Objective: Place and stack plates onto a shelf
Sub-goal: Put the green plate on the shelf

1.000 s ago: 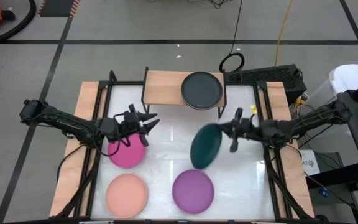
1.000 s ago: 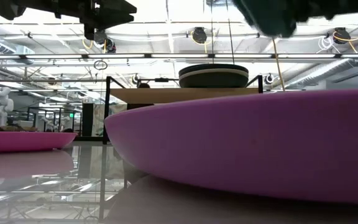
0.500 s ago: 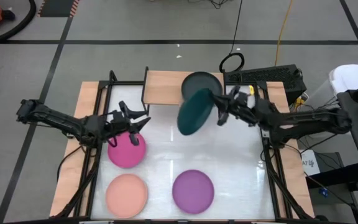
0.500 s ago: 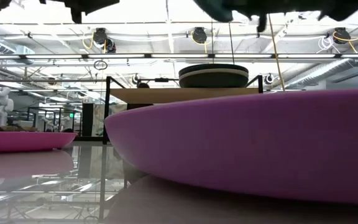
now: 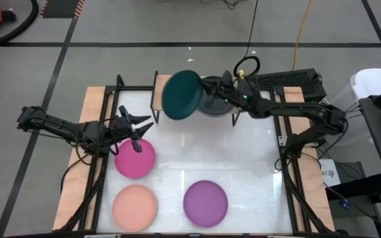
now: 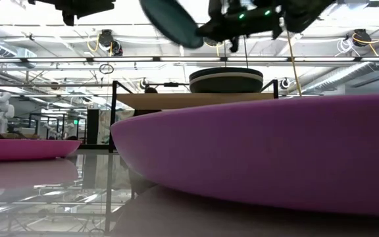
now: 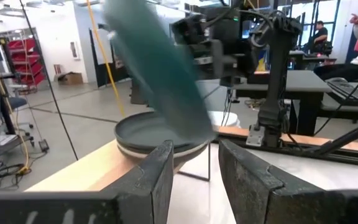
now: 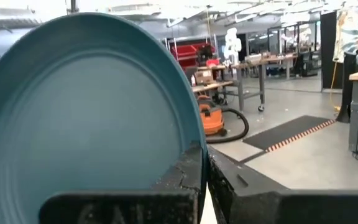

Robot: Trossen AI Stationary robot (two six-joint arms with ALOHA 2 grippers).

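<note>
My right gripper (image 5: 208, 93) is shut on a dark teal plate (image 5: 180, 94) and holds it in the air over the light-wood shelf (image 5: 167, 89), beside a stack of plates with a charcoal one on top (image 6: 226, 79). That stack sits on the shelf's right half. The teal plate also fills the left half of the right wrist view (image 8: 86, 106). My left gripper (image 5: 135, 125) is open and hovers above the magenta plate (image 5: 135, 159). The salmon plate (image 5: 135, 206) and the purple plate (image 5: 205, 203) lie flat on the table near its front edge. My right gripper pinches the teal plate's rim (image 8: 188, 146) between its two fingers, on the side of the plate toward the arm. The fingers come about level from the table's right. The plate is lifted clear and tilted steeply, its far rim (image 6: 151, 8) pointing up and left.
The white tabletop (image 5: 177, 155) is framed by black rails (image 5: 104, 132). Its middle holds no objects. The shelf's left half (image 5: 164, 84) lies under the held plate. Cables and a black box (image 5: 290, 80) lie beyond the table's far right corner.
My right gripper has carried the teal plate from above the table's middle up and toward the far edge and the left, until it is over the shelf; the plate has stayed steeply tilted. My left gripper has drifted slightly left and stayed open.
</note>
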